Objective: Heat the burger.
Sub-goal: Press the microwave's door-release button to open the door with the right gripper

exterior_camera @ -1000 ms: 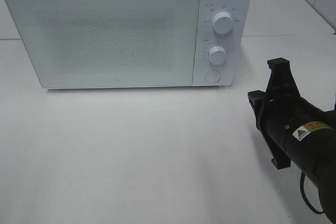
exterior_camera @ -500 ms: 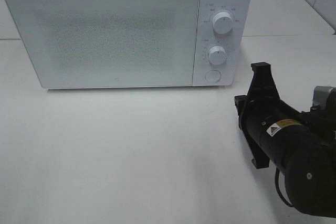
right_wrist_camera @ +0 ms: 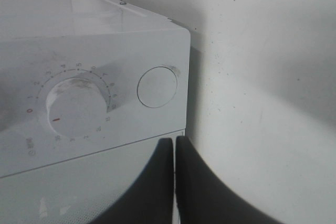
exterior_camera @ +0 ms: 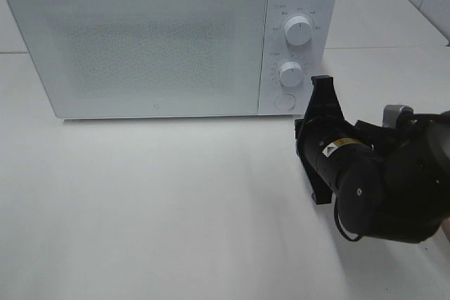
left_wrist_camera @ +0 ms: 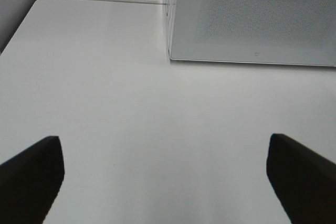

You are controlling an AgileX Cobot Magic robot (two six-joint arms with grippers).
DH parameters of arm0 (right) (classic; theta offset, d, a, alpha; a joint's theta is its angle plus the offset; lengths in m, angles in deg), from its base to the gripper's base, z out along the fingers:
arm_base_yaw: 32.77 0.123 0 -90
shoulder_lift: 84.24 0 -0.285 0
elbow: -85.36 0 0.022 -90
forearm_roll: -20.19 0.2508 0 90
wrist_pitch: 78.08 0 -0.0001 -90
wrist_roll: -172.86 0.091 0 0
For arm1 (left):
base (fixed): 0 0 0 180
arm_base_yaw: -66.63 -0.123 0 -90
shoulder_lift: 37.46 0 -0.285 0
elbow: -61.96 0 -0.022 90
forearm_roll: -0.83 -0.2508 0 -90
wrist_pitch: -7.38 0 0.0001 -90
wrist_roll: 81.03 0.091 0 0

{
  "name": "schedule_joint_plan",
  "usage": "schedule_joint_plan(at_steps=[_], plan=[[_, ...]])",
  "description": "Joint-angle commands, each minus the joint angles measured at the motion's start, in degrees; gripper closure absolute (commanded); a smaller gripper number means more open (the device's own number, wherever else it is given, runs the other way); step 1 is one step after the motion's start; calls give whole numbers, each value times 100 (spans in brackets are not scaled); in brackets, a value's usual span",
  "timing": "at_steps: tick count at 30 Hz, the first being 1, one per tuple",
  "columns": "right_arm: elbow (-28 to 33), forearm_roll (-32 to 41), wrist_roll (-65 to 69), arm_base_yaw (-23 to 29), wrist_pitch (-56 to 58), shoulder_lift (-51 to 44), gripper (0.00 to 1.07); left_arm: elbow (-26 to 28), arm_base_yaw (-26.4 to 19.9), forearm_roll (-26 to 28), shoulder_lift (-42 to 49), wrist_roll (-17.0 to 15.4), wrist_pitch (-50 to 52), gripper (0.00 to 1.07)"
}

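You could not tell where the burger was; no view showed it. Your left gripper (left_wrist_camera: 163, 148) hung released over the bench (left_wrist_camera: 131, 103). The white microwave (exterior_camera: 155, 47) stood with its door shut. Your right gripper (right_wrist_camera: 174, 142), clenched empty, was near its round button (right_wrist_camera: 157, 86). The dial markings were too small to read.

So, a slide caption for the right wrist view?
Shut right gripper near the round button and dial of the white microwave.
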Motion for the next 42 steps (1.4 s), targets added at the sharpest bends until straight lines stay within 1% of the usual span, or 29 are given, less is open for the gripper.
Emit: schedule_joint_plan(at_steps=[1, 2, 4, 7, 9, 15, 18, 23, 29, 42], plan=[[-355, -286, 34, -223, 223, 183, 107, -11, -11, 29, 120, 0, 17, 9], [-355, -286, 34, -223, 223, 183, 107, -11, -11, 29, 120, 0, 17, 9], [-556, -350, 34, -338, 229, 332, 107, -11, -11, 29, 120, 0, 17, 9], [-607, -350, 34, -372, 229, 372, 107, -11, -11, 29, 120, 0, 17, 9], [-842, -372, 23, -590, 458, 487, 107, -11, -11, 29, 120, 0, 17, 9], [-1175, -584, 34, -722, 567, 699, 107, -11, -11, 29, 120, 0, 17, 9], [-1324, -567, 34, -722, 619, 819, 107, -11, -11, 29, 120, 0, 17, 9], [-1473, -493, 23, -722, 636, 928, 107, -11, -11, 29, 120, 0, 17, 9], [-1581, -470, -109, -917, 665, 974, 107, -11, -11, 29, 120, 0, 17, 9], [-1879, -573, 11, -922, 693, 1220, 107, -11, -11, 29, 115, 0, 17, 9]])
